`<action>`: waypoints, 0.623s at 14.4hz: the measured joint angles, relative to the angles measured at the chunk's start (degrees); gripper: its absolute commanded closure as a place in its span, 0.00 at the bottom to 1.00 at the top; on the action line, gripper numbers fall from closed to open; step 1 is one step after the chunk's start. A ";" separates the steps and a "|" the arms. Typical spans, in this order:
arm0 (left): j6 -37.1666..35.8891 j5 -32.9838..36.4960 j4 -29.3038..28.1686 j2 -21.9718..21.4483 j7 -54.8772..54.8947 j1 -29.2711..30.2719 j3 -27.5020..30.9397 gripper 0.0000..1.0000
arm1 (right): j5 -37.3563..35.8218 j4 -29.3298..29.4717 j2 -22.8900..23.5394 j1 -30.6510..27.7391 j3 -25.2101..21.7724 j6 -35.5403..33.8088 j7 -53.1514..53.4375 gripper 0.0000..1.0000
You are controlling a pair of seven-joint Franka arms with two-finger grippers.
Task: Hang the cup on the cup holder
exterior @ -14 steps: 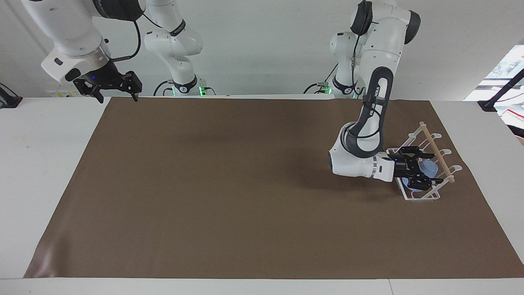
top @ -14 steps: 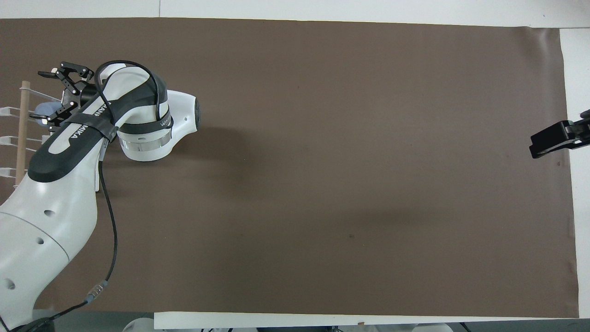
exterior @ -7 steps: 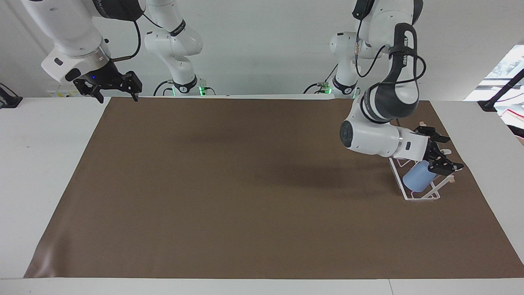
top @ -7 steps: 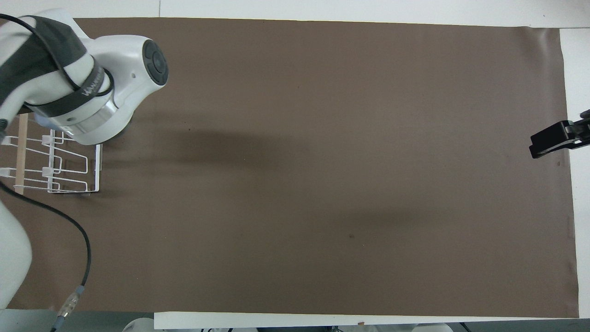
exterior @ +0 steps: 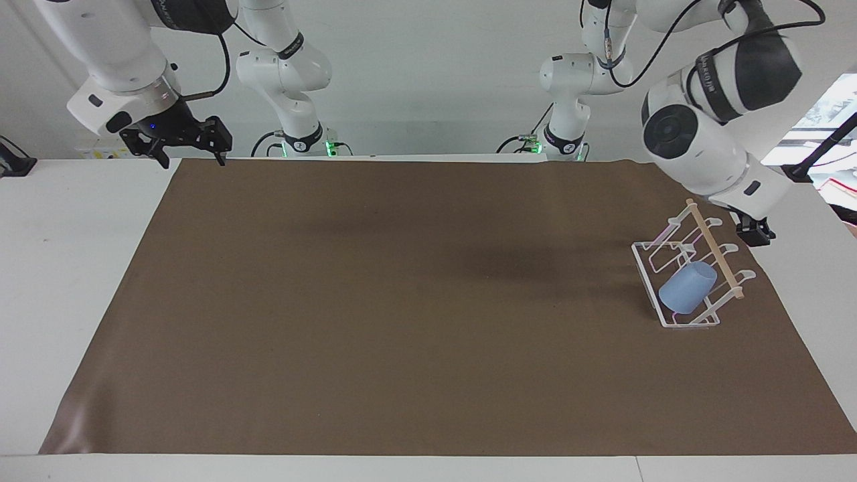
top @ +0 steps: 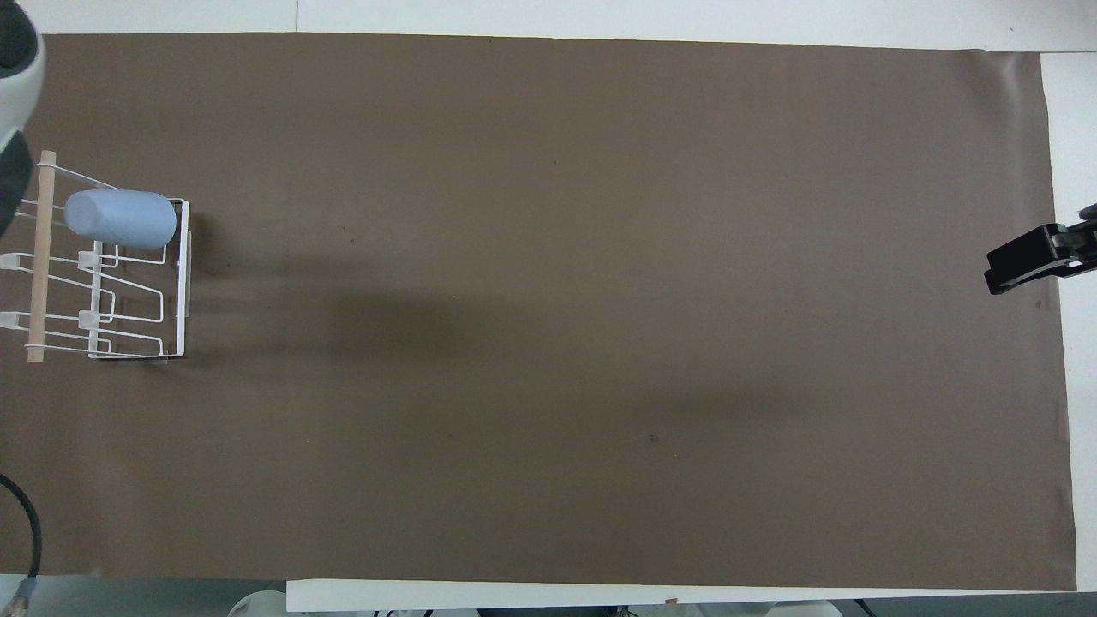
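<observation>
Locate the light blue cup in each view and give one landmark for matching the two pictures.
Facing view: the cup sits tilted on the cup holder, at the middle right of the picture.
Overhead view: the cup lies on the holder's prong farthest from the robots, at the upper left edge.
Shared landmark: the wooden dowel across the holder's top.

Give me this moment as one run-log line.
cup: hung on cup holder | left gripper: beside holder, empty | right gripper: waiting, open, over its own table end
</observation>
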 measured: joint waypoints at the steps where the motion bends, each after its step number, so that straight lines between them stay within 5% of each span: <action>1: 2.07 -4.92 0.01 -0.43 5.01 1.55 0.07 0.00 | 0.00 0.00 0.00 0.00 0.00 0.00 0.00 0.00; 5: 5.24 -22.41 0.07 -1.72 29.52 4.69 0.20 0.00 | 0.00 0.00 0.00 0.00 0.00 0.00 0.00 0.00; 9: 10.83 -30.37 -0.03 -2.06 37.80 3.82 -0.71 0.00 | 0.00 0.00 0.00 0.00 0.00 0.00 0.00 0.00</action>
